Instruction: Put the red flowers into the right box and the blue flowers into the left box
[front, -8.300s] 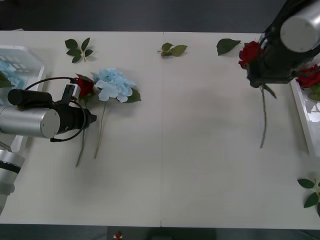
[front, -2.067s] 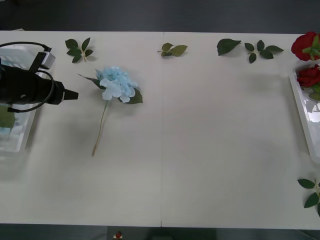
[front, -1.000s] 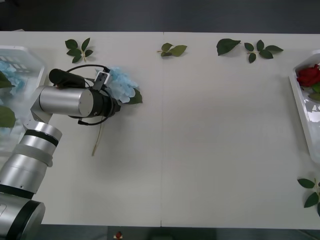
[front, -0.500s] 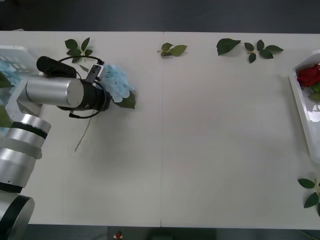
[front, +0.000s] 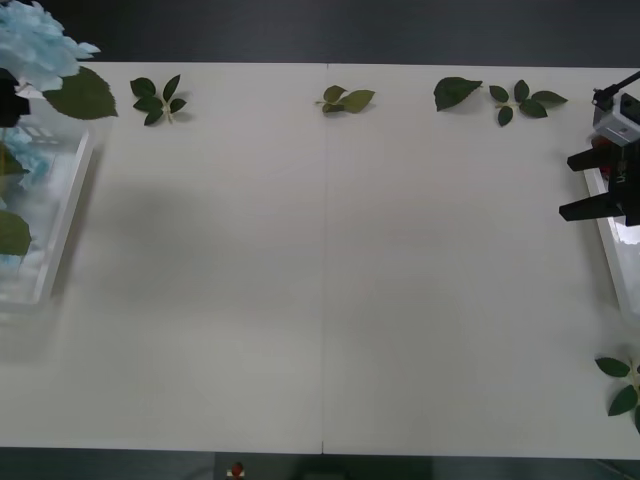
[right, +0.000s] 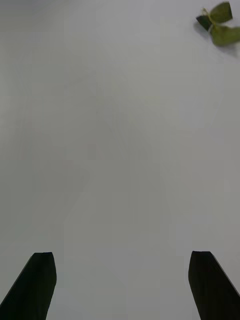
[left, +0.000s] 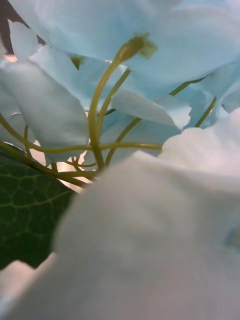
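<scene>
A blue flower (front: 32, 45) with a dark leaf (front: 82, 94) hangs in the air over the far end of the left box (front: 62, 215). My left gripper (front: 6, 100), a dark shape at the view's edge, is shut on it. The left wrist view shows its pale petals (left: 150, 55) and thin green stalks pressed close. More blue flowers (front: 22, 160) lie in the left box. My right gripper (front: 590, 185) stands open beside the right box (front: 608, 235), black fingers spread over bare table (right: 120, 285). The red flowers are hidden behind it.
Loose green leaf sprigs lie along the table's far edge (front: 156, 100) (front: 345, 98) (front: 455, 92) (front: 522, 98), and another at the near right (front: 622, 385). One sprig (right: 217, 22) lies ahead of the right gripper. The white table's (front: 330, 280) middle is bare.
The left arm has lifted the blue flower off the table and carried it left and up over the left box. The right gripper has come into view by the right box.
</scene>
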